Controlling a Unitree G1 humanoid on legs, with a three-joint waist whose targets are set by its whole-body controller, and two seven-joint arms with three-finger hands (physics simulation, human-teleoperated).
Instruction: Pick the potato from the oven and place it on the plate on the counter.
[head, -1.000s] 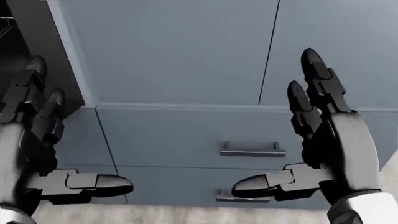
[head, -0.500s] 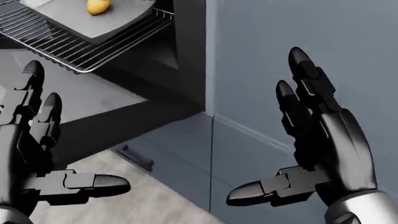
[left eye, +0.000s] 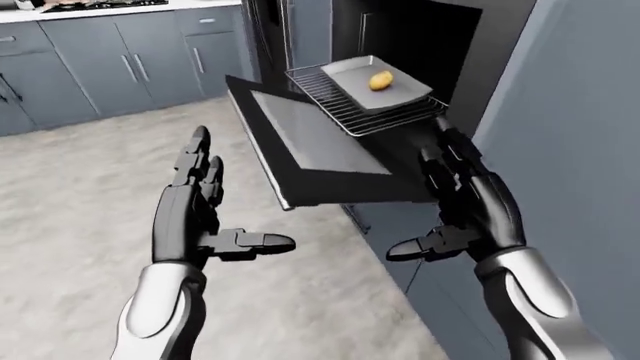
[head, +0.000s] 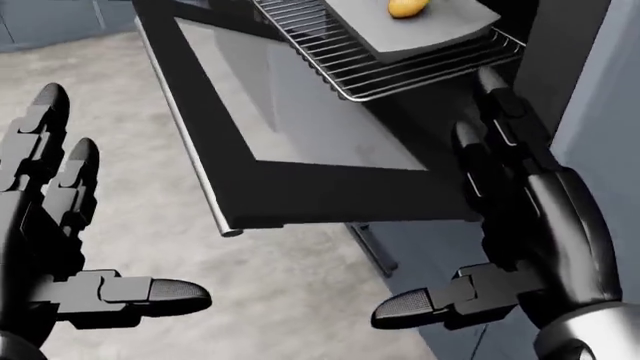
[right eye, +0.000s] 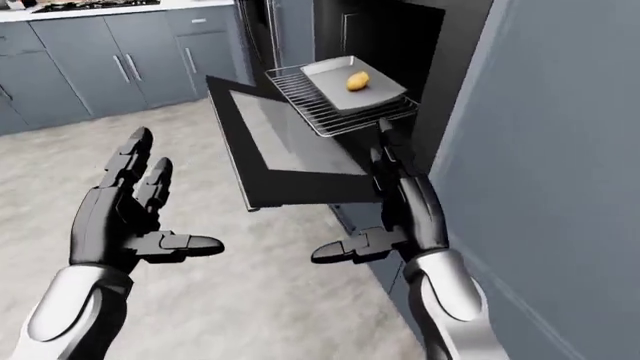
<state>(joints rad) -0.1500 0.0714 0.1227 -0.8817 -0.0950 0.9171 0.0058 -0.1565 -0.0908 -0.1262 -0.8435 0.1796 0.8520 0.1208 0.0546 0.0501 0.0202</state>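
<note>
**Yellow potato lying on tray in open oven**

The potato (left eye: 380, 80) is being carried by a grey tray (left eye: 350, 75) on the pulled-out rack (left eye: 320, 94), above the lowered door (left eye: 300, 142). The left hand (left eye: 195, 206) and right hand (left eye: 460, 210) are being held spread, empty.

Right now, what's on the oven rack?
A gray tray sits on the pulled-out rack, with the potato lying on the tray. The rack under the tray is covered, and the dark oven interior behind shows nothing clearly.
</note>
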